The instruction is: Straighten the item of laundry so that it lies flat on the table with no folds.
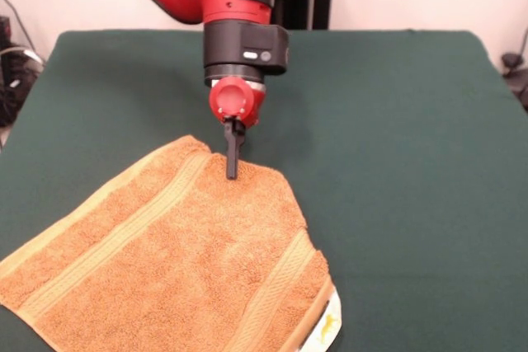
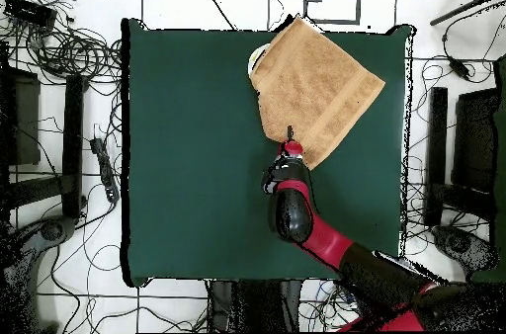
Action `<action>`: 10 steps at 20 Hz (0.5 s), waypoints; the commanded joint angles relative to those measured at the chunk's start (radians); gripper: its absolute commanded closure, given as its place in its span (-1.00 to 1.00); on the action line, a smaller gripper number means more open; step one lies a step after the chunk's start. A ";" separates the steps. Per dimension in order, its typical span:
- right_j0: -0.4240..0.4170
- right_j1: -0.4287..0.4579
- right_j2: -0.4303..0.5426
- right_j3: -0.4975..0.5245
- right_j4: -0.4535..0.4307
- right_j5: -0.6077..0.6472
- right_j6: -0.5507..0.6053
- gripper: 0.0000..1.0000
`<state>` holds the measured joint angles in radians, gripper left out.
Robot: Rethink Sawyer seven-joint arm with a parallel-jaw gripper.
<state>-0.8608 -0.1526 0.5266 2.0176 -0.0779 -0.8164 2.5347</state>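
The orange-tan towel [image 1: 190, 261] lies spread on the green table [image 1: 396, 121] at the near left, turned at an angle, with stripe bands near two ends. A white patch [image 1: 330, 323] shows under its near right edge. My gripper [image 1: 232, 172] slants down at the towel's far edge, its black fingers [image 1: 233, 150] together as one narrow bar with the tip on the cloth. In the overhead view the towel [image 2: 316, 83] lies at the table's top edge and the gripper [image 2: 290, 135] sits at its lower corner.
The table [image 2: 188, 152] is bare green cloth on the towel's other sides. The towel's top corner reaches the table's edge in the overhead view. Cables and stands [image 2: 69, 132] lie on the floor around the table.
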 commanded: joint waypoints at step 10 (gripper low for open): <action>0.217 0.378 0.308 -0.495 0.191 0.522 0.167 -1.00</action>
<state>-0.8609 -0.1510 0.5286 2.0160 -0.0777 -0.8164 2.5347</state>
